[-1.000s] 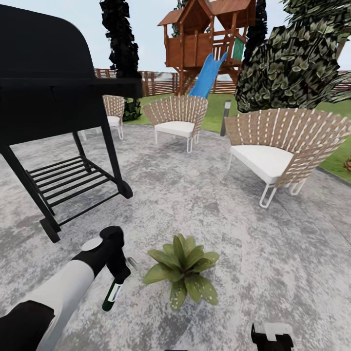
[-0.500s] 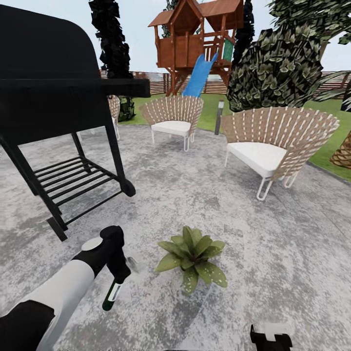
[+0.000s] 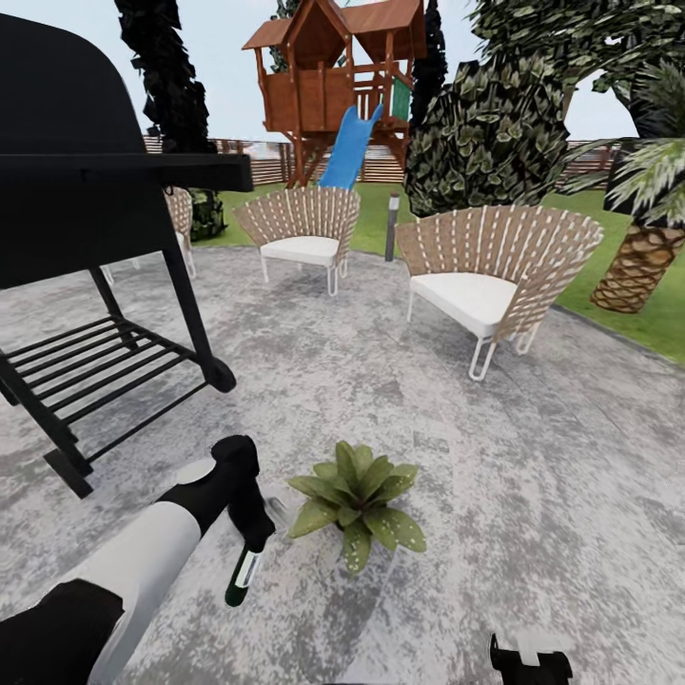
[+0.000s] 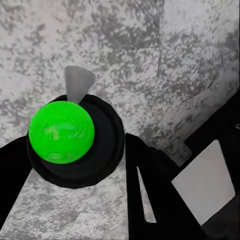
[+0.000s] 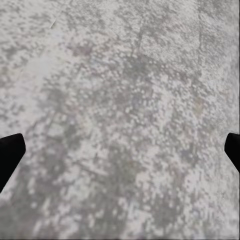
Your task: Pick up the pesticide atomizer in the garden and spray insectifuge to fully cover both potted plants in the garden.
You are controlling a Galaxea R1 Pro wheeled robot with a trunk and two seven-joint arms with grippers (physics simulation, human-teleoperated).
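- A black barbecue grill (image 3: pixel 86 190) stands at the far left on slanted legs, with a slatted shelf underneath, on the grey paved patio (image 3: pixel 533 476).
- The left gripper (image 3: pixel 249 538) reaches in low at the left, its fingers (image 4: pixel 150 200) closed on the pesticide atomizer (image 3: pixel 242 577), a small dark bottle with a white band, hanging just above the paving.
- In the left wrist view the atomizer's top reads as a bright green dome on a round black body, with a pale cone-shaped nozzle at its edge.
- Just right of the atomizer sits one potted plant (image 3: pixel 357 499), a low rosette of broad pointed green leaves; its pot is hidden under the leaves.
- Bare paving lies open all around the plant and out to the right.
- Three woven wicker chairs with white cushions stand behind: one (image 3: pixel 178 221) partly hidden by the grill, one (image 3: pixel 300 228) mid-left, one (image 3: pixel 495 266) mid-right.
- The right gripper (image 5: pixel 120 150) has its fingers spread wide, holding nothing, over bare paving.
- Lawn, a wooden playhouse (image 3: pixel 328 86) with a blue slide, a scaly palm trunk (image 3: pixel 642 266) and a slatted fence (image 3: pixel 266 162) edge the garden behind.
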